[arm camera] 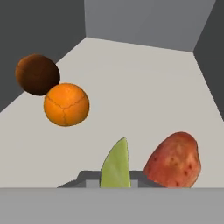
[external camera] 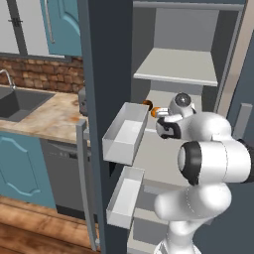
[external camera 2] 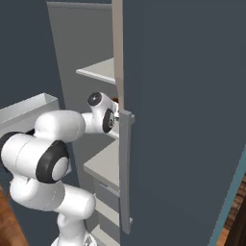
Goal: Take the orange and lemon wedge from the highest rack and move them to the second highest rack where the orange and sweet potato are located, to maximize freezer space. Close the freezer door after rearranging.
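glossy white rounded arm [external camera: 213, 154] segments with black joint rings and caps.

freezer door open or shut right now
Open. The freezer door stands swung out with its white bins facing the arm, and the second highest rack inside shows, bearing an orange, a dark brown round item and the sweet potato.

Base views flanking freezer [external camera: 188, 64]; wrist close-up
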